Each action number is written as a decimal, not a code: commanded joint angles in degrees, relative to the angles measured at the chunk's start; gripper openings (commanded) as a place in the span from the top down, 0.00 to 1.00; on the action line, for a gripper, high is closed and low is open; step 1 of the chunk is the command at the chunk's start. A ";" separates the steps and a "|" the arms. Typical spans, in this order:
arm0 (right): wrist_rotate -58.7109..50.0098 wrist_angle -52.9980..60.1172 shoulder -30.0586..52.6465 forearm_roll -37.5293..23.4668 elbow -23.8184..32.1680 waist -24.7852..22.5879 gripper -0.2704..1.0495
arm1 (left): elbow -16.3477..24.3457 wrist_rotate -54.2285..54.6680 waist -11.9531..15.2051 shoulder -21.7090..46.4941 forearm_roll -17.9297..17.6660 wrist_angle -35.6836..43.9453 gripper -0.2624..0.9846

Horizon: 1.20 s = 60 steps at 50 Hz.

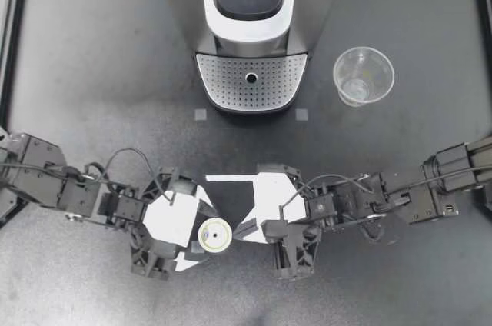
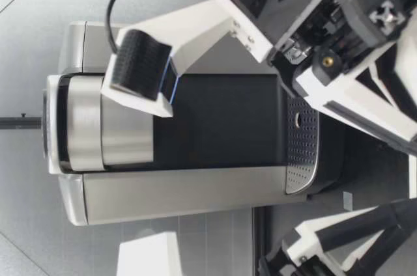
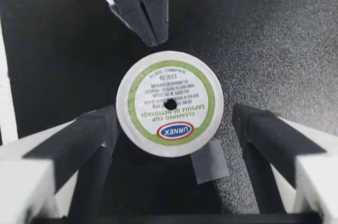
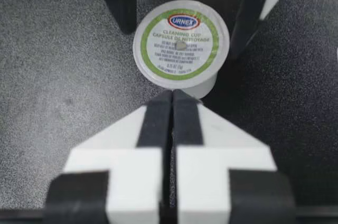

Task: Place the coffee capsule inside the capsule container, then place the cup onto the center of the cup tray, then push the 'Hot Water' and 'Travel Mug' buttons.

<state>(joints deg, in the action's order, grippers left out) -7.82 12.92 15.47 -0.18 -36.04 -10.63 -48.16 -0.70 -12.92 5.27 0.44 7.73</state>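
Two grippers meet at the round white, green-ringed coffee capsule (image 1: pixel 214 234), standing on the dark table (image 1: pixel 92 72) well in front of the silver-and-black coffee machine (image 1: pixel 250 26). My left gripper (image 1: pixel 197 231) straddles it with fingers apart, not clamped; my right gripper (image 1: pixel 240 231) has its fingers pressed together, tips just beside it. The clear plastic cup (image 1: pixel 363 75) stands beside the machine, on my right arm's side.

Surfaces: mostly matt black and plastic.
We note a grainy matt table (image 1: pixel 92 49), a clear glossy plastic cup (image 1: pixel 363 75), a smooth printed lid on the capsule (image 1: pixel 214 234), a machine (image 1: pixel 250 3) in brushed silver and gloss black, and a perforated satin metal tray (image 1: pixel 231 84).
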 commanded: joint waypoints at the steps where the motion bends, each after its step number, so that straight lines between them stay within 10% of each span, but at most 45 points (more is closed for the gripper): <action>1: 0.09 0.18 -0.79 0.00 1.14 -0.35 0.74 | 1.41 0.00 -0.09 -0.62 0.09 0.44 0.19; 34: 0.18 0.00 0.35 -0.09 2.37 -0.35 0.74 | 2.90 -0.18 0.53 0.79 0.09 -0.35 0.23; 60: -0.44 -0.79 -4.48 -0.09 0.26 0.09 0.74 | 2.81 0.44 0.53 -1.49 0.09 -3.25 0.44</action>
<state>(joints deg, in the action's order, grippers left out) -8.09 11.78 15.21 -0.18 -35.60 -10.72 -46.32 -0.35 -12.66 5.98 0.44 4.57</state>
